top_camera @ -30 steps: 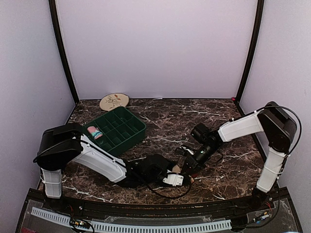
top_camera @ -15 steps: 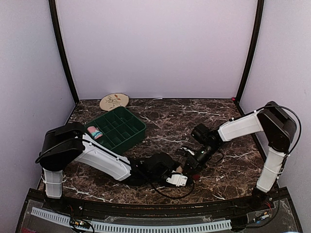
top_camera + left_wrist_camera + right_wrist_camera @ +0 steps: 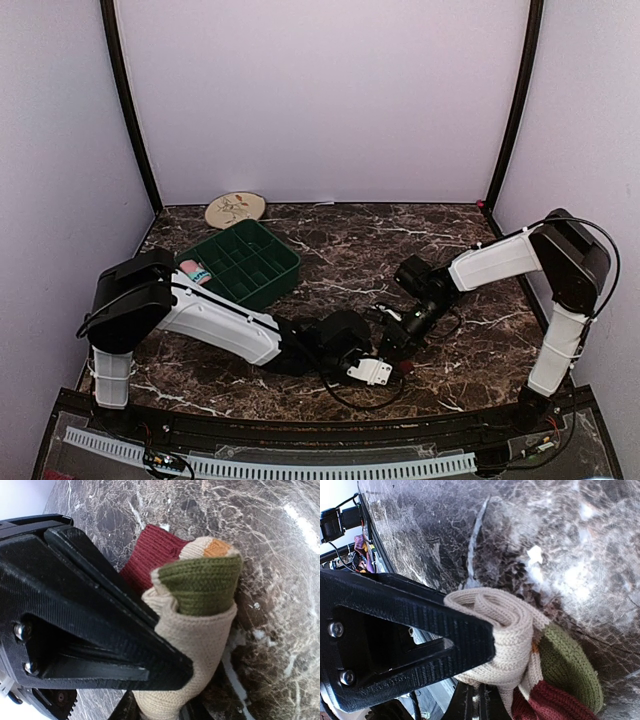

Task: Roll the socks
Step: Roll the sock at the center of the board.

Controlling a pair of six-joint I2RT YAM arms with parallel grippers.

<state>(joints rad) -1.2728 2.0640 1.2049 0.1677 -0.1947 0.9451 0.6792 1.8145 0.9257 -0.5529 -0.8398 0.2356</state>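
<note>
My left hand: pinching the cream cuff of the striped sock.
My right hand: pressed together on the same sock's folded cream edge.
Striped sock: on the marble table, front centre, between my two hands.
Pink sock: in a left-side compartment of the green tray.

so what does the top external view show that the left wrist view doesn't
Only the top external: both arms, the green tray with the pink sock in it, and the round plate at the back. Only the left wrist: the striped sock close up, with its cream, green and dark red bands. Both: the marble table and the left fingers.
</note>
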